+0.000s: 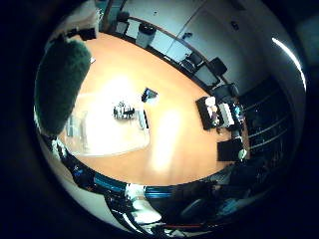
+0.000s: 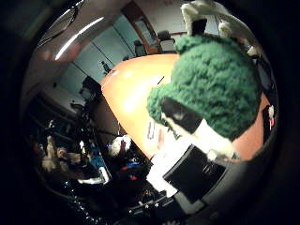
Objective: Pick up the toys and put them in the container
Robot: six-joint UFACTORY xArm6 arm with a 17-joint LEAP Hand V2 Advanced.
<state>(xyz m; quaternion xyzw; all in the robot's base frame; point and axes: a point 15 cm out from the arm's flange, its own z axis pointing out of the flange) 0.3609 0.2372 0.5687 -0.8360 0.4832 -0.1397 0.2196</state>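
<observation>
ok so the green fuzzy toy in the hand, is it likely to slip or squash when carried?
The green toy looks knitted and plush, so probably soft and light, squashing under the fingers rather than slipping. Its nubbly surface likely gives friction. It seems unlikely to break if dropped toward the clear container.

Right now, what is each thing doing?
Green fuzzy toy: held up in the air, above the table.
Hand: fingers curled round the green fuzzy toy.
Clear container: sitting on the table, open on top, a small dark toy inside.
Table: orange wood.
</observation>
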